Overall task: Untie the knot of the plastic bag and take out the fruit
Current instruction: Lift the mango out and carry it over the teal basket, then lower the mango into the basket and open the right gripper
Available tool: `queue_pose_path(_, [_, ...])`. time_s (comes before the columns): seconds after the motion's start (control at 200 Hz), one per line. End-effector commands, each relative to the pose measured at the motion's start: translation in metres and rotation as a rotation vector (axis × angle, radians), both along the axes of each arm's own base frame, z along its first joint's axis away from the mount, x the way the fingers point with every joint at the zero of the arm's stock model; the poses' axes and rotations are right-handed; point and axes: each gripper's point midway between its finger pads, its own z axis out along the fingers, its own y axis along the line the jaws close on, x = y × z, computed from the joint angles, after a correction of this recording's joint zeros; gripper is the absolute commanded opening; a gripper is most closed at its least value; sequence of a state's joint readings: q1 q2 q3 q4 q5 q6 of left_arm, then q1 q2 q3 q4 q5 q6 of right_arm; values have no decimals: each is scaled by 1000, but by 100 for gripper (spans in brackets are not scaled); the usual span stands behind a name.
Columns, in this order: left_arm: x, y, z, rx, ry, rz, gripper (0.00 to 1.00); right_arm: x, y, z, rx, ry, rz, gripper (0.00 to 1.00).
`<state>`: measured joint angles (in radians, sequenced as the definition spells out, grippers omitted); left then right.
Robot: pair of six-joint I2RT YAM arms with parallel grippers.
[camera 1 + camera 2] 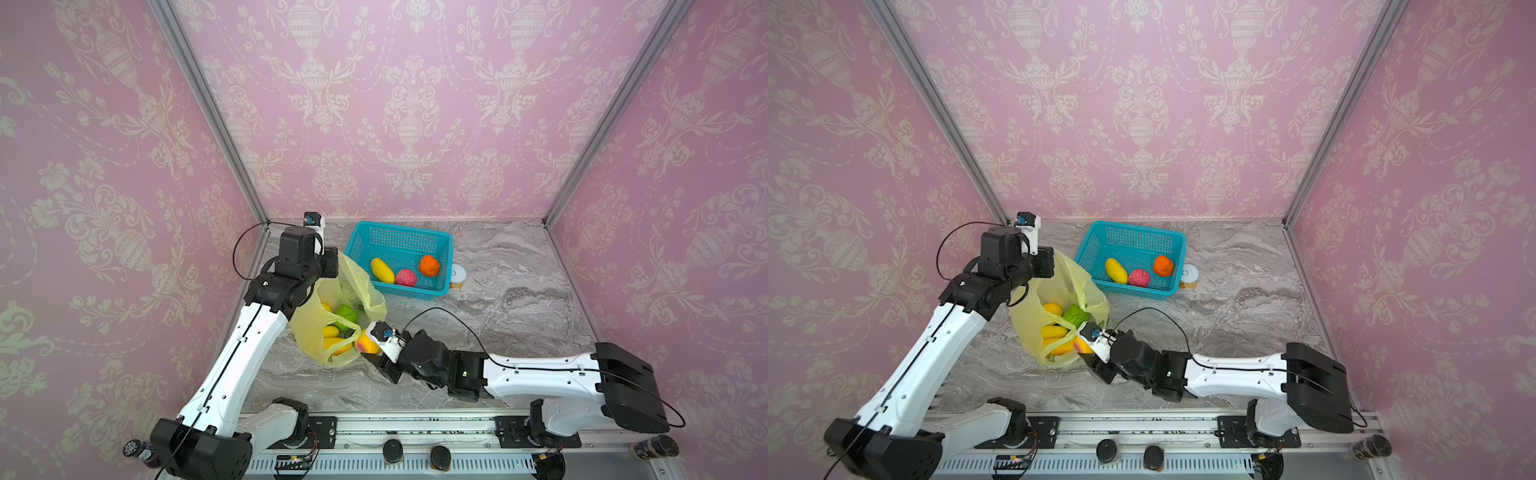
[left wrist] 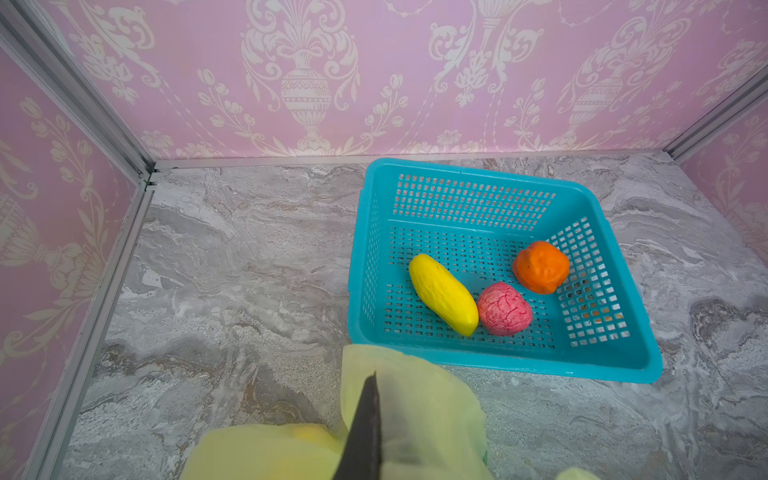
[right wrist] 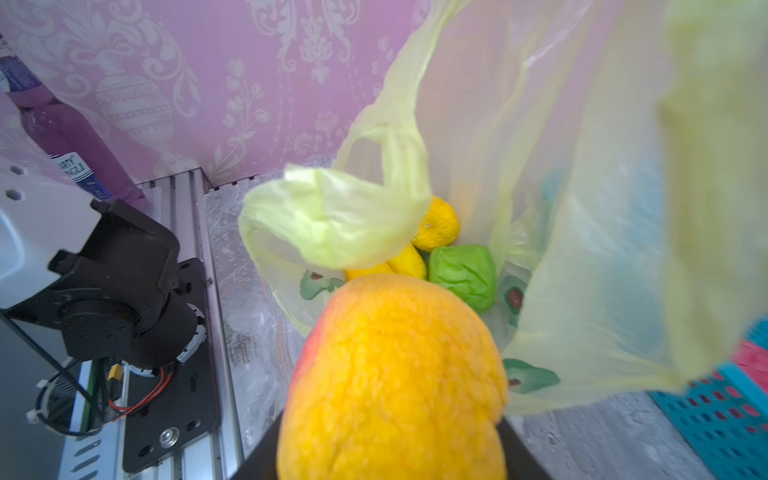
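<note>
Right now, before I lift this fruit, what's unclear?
- Left gripper: its own wrist hides it in both top views; left wrist view shows one dark sliver against the plastic bag.
- Right gripper: yellow-orange fruit covers it in right wrist view.
- Can: teal basket hides part in both top views.

Bright, even light, faint shadows. Both top views bow at the edges. The right wrist view blurs the near plastic bag [image 3: 706,166].
</note>
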<state>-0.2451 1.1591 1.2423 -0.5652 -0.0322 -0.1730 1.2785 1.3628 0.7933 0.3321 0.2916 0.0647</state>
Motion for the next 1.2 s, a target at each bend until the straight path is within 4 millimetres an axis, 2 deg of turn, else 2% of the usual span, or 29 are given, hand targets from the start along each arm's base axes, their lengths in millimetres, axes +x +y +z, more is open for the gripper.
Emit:
queue_pose_path(0.0, [-3,5,5,14,-20,12,0,22,-39,25,21,-93,-154,18])
queue_pose_path(0.135, [-2,2,3,7,-13,2,0,57,-83,47,105,-70,-281,16])
queue_pose_path(0.26, [-4,3,5,11,-20,-1,0,121,-128,47,177,-3,-472,17])
queue_pose_path(0.365, [-4,3,4,9,-25,-3,0,180,-145,25,132,137,-598,14])
queue_pose_path(0.475, [0,-2,-1,-2,-3,-21,0,236,-142,-16,-3,305,-668,12])
queue_pose_path(0.495, [0,-3,-2,-3,2,-25,0,247,-139,-16,-21,319,-677,11])
queue_pose_path(0.545, [1,-4,-4,-3,12,-30,0,265,-135,-34,-92,365,-696,7])
queue_pose_path(0.63, [0,-7,-5,-3,13,-51,0,288,-126,-60,-172,411,-702,7])
queue_pose_path(0.771, [0,-11,-5,-20,8,-67,0,315,-113,-95,-268,469,-697,8])
queue_pose_path(0.876, [2,-13,-10,-31,28,-77,0,329,-111,-117,-324,486,-709,8])
queue_pose_path(1.021, [1,-12,-11,-35,28,-77,0,332,-111,-137,-360,530,-709,11])
queue_pose_path(1.101, [1,-13,-11,-43,26,-85,0,327,-109,-137,-346,538,-693,23])
queue_pose_path(1.196, [3,-16,-14,-55,39,-98,4,323,-110,-122,-305,511,-685,55])
